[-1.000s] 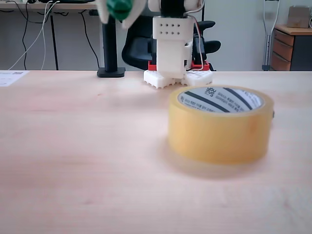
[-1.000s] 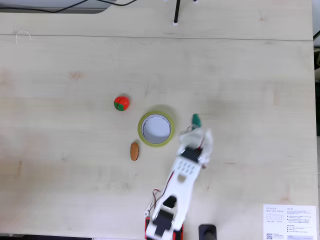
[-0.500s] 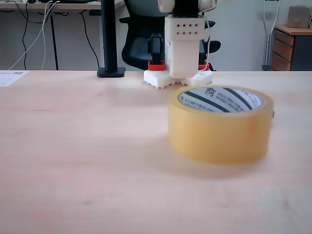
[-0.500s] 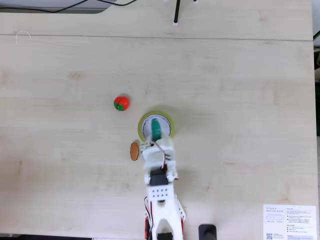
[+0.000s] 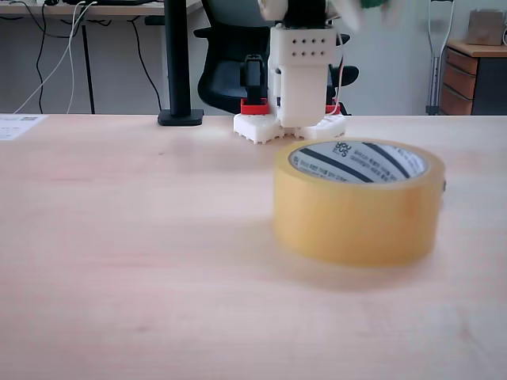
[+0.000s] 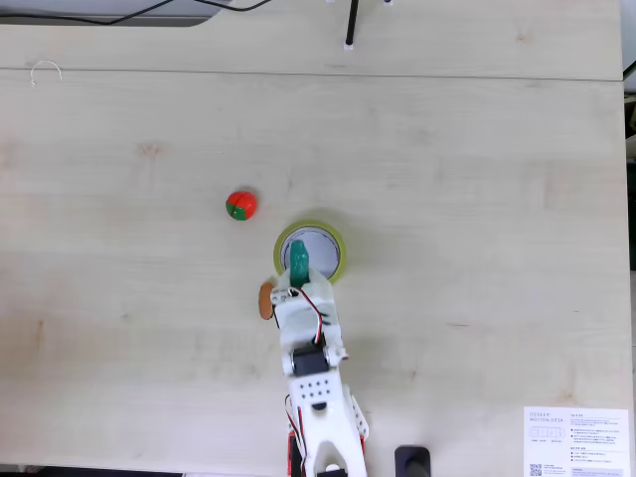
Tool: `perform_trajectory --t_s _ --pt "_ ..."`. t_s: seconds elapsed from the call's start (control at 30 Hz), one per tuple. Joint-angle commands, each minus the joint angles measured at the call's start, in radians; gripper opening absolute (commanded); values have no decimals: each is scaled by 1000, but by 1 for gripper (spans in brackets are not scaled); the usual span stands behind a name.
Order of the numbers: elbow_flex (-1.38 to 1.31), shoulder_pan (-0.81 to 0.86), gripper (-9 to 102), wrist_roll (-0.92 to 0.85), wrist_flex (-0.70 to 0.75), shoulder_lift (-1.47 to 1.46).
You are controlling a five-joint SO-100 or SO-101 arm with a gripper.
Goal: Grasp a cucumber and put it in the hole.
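Observation:
The teal-green cucumber [image 6: 297,261] is held in the air, and my white gripper [image 6: 297,274] is shut on it. Seen from above, it hangs over the near left part of the yellowish tape roll [image 6: 336,260] and partly covers the hole [image 6: 320,246]. In the low fixed view the roll [image 5: 358,214] stands at the right on the table, its hole [image 5: 358,161] ringed by white core with black stripes. The arm [image 5: 305,71] rises behind it. A blurred green bit of the cucumber [image 5: 371,3] and the gripper [image 5: 358,8] touch the top edge.
A red toy tomato [image 6: 240,205] lies left of the roll, and an orange oval toy [image 6: 264,300] sits by my gripper's left side. A printed sheet [image 6: 576,442] lies at the bottom right, with a black post base [image 6: 412,460] beside the arm's base.
My gripper swung with the cucumber from the right of the roll to above its hole, then shifted a little further left in the view from above.

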Motion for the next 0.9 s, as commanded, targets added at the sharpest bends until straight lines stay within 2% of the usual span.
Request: perform_trajectory --t_s 0.0,0.3,0.63,0.7,0.87 --pt "-9 -2 1 8 -104 -71" --pt "-8 2 3 8 -285 -282" --pt "-9 40 5 8 -342 -339" --pt "-2 61 11 8 -368 -344" --pt "6 110 49 8 -414 -325"
